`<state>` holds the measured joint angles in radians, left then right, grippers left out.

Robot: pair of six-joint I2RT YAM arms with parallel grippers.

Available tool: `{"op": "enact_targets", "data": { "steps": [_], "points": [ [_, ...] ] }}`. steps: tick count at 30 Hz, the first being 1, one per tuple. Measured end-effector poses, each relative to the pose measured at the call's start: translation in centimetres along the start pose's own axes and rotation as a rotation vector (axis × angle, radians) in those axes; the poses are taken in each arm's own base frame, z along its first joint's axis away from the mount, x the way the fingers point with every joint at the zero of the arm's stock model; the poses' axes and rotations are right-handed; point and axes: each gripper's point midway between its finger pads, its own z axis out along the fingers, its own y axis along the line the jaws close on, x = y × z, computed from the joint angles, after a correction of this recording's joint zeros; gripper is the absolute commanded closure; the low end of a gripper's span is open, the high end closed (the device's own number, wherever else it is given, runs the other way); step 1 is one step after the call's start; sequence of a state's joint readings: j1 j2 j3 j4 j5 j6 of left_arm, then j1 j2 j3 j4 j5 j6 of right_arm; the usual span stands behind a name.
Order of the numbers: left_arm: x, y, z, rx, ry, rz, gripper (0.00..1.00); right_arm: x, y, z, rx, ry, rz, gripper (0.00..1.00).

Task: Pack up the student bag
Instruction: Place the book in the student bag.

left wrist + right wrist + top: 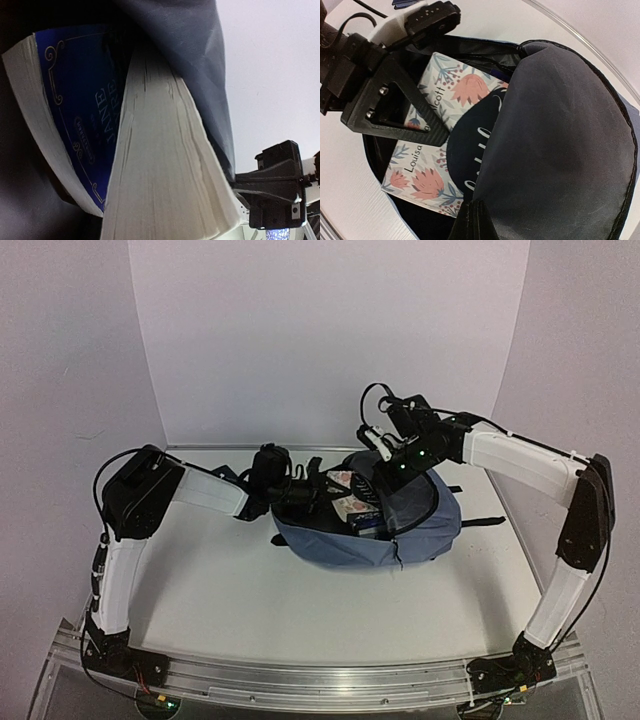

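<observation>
Student bag (425, 530) lies open at desk (250, 590) ctr-rear, w/ floral Louisa Alcott bk (445, 87) + blue Jane Eyre bk (85, 100) inside. R claw (395, 472) clenched on the bag's top flap, holding it up. L claw (303, 497) at bag mouth by the bks; it's gripping one of them.

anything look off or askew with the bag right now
Nothing is spilled or damaged. The floral book lies tilted in the open student bag, partly under its flap, and the blue Jane Eyre book leans crookedly against another book.
</observation>
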<state>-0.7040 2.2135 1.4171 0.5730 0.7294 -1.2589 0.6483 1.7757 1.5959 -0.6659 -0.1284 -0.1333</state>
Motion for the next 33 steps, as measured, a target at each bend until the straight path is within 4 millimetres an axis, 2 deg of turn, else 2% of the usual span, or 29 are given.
{"op": "enact_targets", "data": {
  "steps": [4, 8, 11, 15, 16, 21, 24, 26, 33],
  "points": [
    [0.2, 0.8, 0.1, -0.041, -0.004, 0.001, 0.59, 0.1, 0.0, -0.1, 0.001, -0.001, 0.000, 1.00],
    [0.6, 3.3, -0.9, -0.176, -0.028, -0.029, 0.43, 0.2, 0.0, -0.1, 0.000, 0.000, 0.000, 1.00],
    [0.8, 4.2, -2.1, -0.266, -0.054, -0.030, 0.40, 0.2, 0.0, -0.1, 0.000, -0.002, 0.000, 1.00],
    [0.8, 3.4, -3.8, -0.324, -0.093, -0.002, 0.39, 0.2, 0.0, -0.1, 0.000, -0.002, 0.000, 1.00],
    [0.9, 3.2, -4.3, -0.335, -0.106, 0.004, 0.40, 0.2, 0.0, -0.1, 0.000, -0.002, 0.000, 1.00],
    [1.1, 2.7, -5.4, -0.353, -0.127, 0.023, 0.60, 0.2, 0.0, -0.1, -0.001, -0.002, 0.003, 1.00],
    [1.5, 3.3, -5.6, -0.363, -0.120, 0.018, 0.81, 0.2, 0.1, 0.0, -0.004, -0.002, 0.003, 1.00],
    [1.8, 3.6, -5.7, -0.362, -0.115, 0.008, 0.88, 0.3, 0.2, 0.1, -0.011, -0.001, 0.003, 1.00],
    [1.4, 3.2, -4.1, -0.304, -0.096, 0.010, 0.90, 0.8, 0.7, 0.4, -0.040, 0.007, 0.006, 1.00]
  ]
}}
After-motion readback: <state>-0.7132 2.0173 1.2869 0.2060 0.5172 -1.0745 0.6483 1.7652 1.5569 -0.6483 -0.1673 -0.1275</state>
